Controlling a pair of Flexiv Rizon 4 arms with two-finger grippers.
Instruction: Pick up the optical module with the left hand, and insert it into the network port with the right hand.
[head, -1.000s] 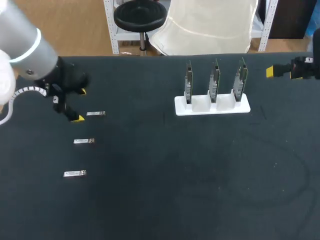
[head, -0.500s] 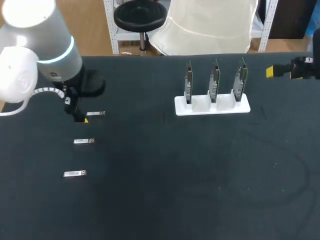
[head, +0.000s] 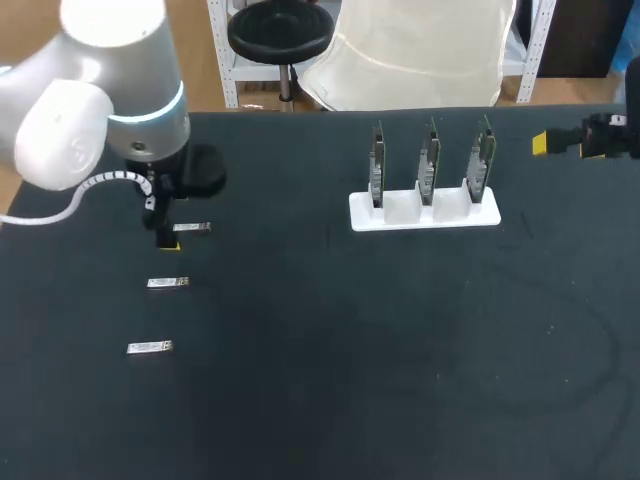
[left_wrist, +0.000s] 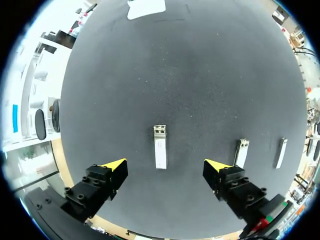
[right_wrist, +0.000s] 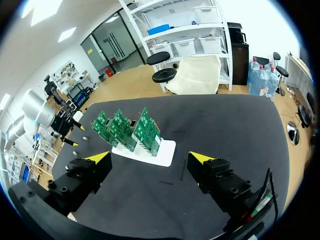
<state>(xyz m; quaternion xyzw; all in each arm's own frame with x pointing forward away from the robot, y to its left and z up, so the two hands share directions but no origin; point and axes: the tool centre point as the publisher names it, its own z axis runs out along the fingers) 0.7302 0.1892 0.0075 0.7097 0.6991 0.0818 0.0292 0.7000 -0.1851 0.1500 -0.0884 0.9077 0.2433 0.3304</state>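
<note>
Three small silver optical modules lie in a column at the table's left: the far one (head: 191, 228), a middle one (head: 168, 283) and a near one (head: 150, 347). My left gripper (head: 168, 238) hangs just beside the far module, pointing down. In the left wrist view the gripper (left_wrist: 165, 166) is open, and that module (left_wrist: 160, 146) lies on the mat between its fingers, touched by neither. A white stand (head: 424, 212) holds three upright green port boards (head: 428, 160). My right gripper (head: 545, 143) stays at the far right edge, open (right_wrist: 150, 158) and empty, with the boards (right_wrist: 127, 130) to its left.
In the left wrist view the other two modules (left_wrist: 242, 152) (left_wrist: 281, 152) lie beside the right finger. The black mat (head: 380, 350) covers the table's whole middle and front. The stand (left_wrist: 146, 7) sits far to the right of the left gripper.
My left arm has swung to the right and turned its wrist, bringing its gripper over the far module. The right arm and all modules have stayed put.
</note>
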